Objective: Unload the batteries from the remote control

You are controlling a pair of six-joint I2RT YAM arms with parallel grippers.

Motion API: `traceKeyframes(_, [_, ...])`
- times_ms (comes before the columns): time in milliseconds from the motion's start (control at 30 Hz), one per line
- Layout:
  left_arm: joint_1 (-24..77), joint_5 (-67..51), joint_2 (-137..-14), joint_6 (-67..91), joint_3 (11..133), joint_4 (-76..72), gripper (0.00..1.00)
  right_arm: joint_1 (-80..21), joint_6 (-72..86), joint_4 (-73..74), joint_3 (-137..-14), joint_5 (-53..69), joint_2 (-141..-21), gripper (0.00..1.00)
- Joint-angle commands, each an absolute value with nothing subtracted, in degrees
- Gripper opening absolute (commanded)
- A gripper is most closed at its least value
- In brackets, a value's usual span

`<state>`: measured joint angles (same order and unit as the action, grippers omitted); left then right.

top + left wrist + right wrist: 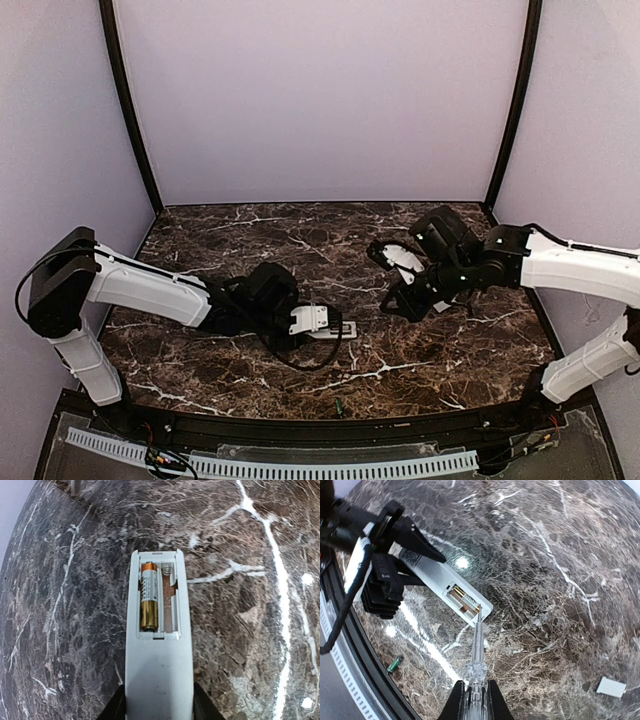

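- Where the bench (250, 240) runs closest to the arm bases, you have a small green cylinder (394, 664) lying alone near the front edge, well apart from everything else.
- Further in, your left gripper (159, 707) is closed on the remote control (159, 670), with one finger pressed to each long side at one end. The remote sits level, a little left of the bench's middle.
- Its battery bay faces up and is open. One gold-and-orange battery (149, 597) fills the left slot as your left wrist camera sees it. The slot beside it shows a copper strip and a spring (168, 570).
- Beyond that, your right gripper (475, 700) is clamped on the clear handle of a thin tool (477, 645). The tool's tip is still clear of the remote, though in your right wrist view it lines up with the end of the open bay.
- Away from all this, in your right wrist view, a small white cover piece (611, 686) lies flat on the bench, well apart from the remote.
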<state>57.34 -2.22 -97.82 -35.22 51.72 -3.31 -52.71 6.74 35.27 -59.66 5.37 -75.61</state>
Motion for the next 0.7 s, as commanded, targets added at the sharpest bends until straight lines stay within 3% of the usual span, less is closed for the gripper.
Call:
traceKeyframes(0, [57.9,4.5,-97.2,-32.4,51.8,-11.9,0.0,-52.0,21.8,24.7,-54.8,0.2,-70.0,0.0])
traceKeyframes(667, [58.6,18.5,-92.0,-30.8,46.6,-28.8,0.0,-50.3,44.9,4.5,-47.6,8.2,-69.1,0.0])
